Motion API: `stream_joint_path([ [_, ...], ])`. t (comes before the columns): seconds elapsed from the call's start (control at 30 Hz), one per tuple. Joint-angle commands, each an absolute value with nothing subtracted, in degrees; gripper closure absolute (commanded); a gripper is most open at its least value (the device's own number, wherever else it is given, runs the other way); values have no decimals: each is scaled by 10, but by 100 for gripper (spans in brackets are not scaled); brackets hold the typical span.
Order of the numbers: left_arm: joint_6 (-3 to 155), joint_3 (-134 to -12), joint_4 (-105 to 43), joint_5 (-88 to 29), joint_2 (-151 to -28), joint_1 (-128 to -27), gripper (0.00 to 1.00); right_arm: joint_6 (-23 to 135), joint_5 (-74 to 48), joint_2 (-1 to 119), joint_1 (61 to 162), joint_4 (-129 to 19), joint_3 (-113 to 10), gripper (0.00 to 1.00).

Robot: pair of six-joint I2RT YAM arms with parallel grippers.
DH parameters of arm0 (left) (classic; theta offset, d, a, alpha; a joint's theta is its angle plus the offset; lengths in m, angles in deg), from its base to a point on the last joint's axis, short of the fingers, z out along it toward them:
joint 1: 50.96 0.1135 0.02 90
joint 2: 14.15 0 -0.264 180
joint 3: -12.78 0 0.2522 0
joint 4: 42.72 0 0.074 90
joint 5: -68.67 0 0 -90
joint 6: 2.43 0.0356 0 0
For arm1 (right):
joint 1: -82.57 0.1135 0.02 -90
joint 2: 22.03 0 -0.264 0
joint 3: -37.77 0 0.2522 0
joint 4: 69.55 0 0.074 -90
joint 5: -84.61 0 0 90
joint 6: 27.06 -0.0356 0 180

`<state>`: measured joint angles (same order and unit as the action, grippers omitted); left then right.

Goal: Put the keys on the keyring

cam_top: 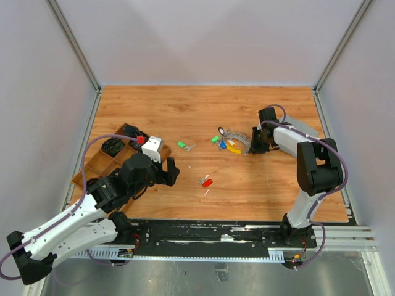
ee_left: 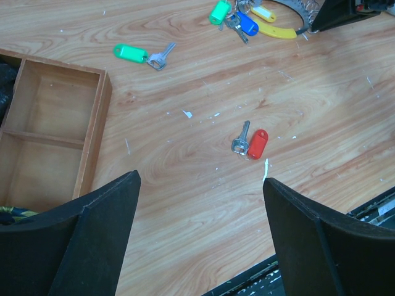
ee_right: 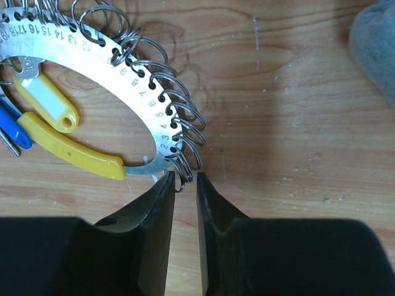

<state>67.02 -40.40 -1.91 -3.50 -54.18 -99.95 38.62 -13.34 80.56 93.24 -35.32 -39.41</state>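
The right fingers (ee_right: pixel 157 222) are drawn close, with only a thin gap between them. Their tips are at a small wire loop on the edge of the keyring (ee_right: pixel 133 73); whether they pinch that loop cannot be told. The keyring is a numbered metal band hung with wire loops. It lies flat on the worktop (cam_top: pixel 185 105), at about 2 o'clock from the worktop's middle, with a yellow tag and blue and green keys bunched at its 9 o'clock side. A grey cloth (cam_top: pixel 302 126) lies at its 3 o'clock, past the right arm.

The left fingers (ee_left: pixel 105 234) are spread wide and released, holding nothing, at about 8 o'clock from the worktop's middle. The red key (ee_left: pixel 257 143) lies loose on the wood beyond them. The green key (ee_left: pixel 131 52) lies apart at the red key's 11 o'clock. A wooden tray (cam_top: pixel 92 166) sits at the fingers' 9 o'clock.
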Motion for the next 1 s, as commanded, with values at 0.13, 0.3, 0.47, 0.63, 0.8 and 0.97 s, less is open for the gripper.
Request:
stream_joint_path([
  [0.13,679,-400,-34,-39,-542,-1002,14,378,-131,792,920,-373,-376,90],
  [0.3,680,-400,-34,-38,-541,-1002,14,394,-121,758,920,-371,-366,99],
  [0.47,693,-397,-49,-67,-533,-1002,8,450,-119,689,920,-337,-362,99],
  [0.63,700,-387,-84,-94,-508,-1002,0,491,-137,612,920,-309,-351,99],
  [0.8,705,-389,-118,-118,-495,-1002,0,520,-165,529,921,-286,-341,99],
  [0.97,701,-408,-137,-128,-499,-1002,0,560,-196,438,927,-267,-341,99],
])
